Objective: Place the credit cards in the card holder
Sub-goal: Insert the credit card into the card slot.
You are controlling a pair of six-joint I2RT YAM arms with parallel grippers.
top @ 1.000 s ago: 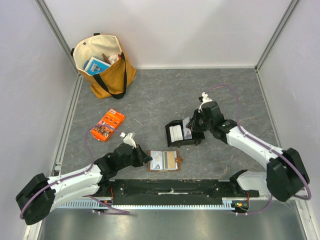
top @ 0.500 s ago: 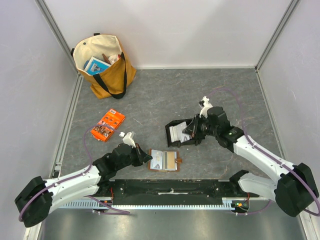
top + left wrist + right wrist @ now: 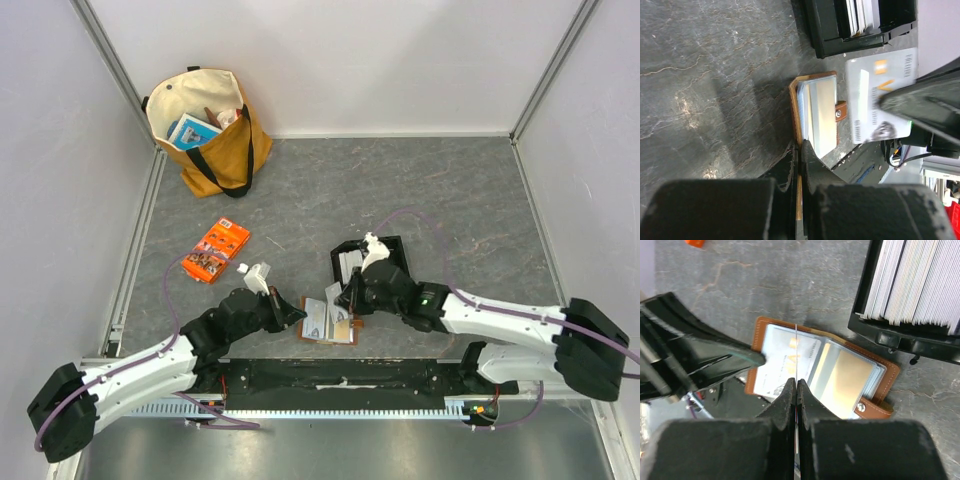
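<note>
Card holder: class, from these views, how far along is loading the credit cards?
Done: the card holder lies open, one card seemingly pocketed. In hand: the left end effector pinches its edge; the right end effector holds another card above it. Left: the stack in the black tray.

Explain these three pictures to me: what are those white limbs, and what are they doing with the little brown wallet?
They are robot arms, a left arm and a right arm, bolted at the edge of a grey table. One picture looks down from above; the other two come from a camera on each wrist. On the table sit a tote bag, an orange packet, a black tray of cards and an open brown card holder. The left jaws are shut on the holder's edge, as if to steady it. The right jaws pinch one pale card over the open pockets.
</note>
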